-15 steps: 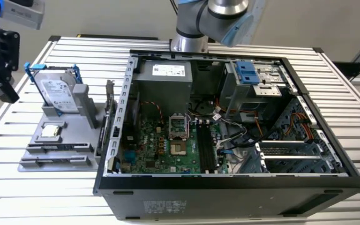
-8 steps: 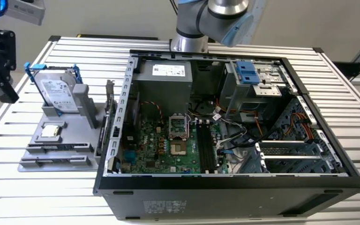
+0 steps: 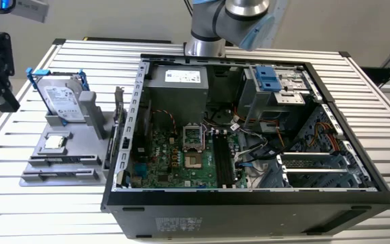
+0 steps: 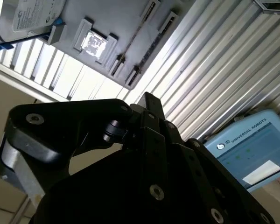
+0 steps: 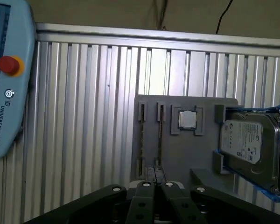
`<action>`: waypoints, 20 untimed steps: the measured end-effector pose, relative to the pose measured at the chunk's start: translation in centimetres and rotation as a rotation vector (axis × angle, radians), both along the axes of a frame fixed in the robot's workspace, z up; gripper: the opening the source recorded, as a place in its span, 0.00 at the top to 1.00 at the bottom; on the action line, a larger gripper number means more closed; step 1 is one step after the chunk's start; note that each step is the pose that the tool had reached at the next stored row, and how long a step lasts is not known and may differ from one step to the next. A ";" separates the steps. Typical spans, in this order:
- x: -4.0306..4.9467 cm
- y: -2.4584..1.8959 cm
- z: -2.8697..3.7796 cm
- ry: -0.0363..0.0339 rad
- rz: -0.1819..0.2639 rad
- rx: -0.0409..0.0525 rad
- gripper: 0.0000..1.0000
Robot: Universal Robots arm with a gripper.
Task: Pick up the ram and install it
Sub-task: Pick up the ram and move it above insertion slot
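Ram (image 5: 142, 140) edge-on in grey holder (image 5: 186, 154) slot | hand (image 5: 155, 171) clenched, apart from holder | hard drive (image 5: 245, 140) white-labelled

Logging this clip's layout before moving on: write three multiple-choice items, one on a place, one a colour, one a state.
1. The hard drive stands: A on the floor; B on the grey holder; C on a shelf.
2. Its frame is: A red; B blue; C yellow.
3. The computer case is: A closed; B upside down; C open.
Answers: B, the holder lies at the exterior view's left of the case; B, blue bars edge the drive; C, the motherboard shows inside.
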State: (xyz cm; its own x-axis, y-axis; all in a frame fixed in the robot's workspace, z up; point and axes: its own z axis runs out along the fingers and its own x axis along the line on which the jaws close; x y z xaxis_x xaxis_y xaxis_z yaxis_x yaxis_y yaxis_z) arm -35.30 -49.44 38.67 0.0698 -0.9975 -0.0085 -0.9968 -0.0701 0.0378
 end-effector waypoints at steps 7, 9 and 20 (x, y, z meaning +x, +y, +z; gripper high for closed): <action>0.02 0.00 0.00 -0.0004 0.056 0.0000 0.00; 0.03 0.00 0.00 -0.0004 0.056 0.0000 0.00; 0.05 0.02 -0.37 -0.0008 0.056 -0.0004 0.00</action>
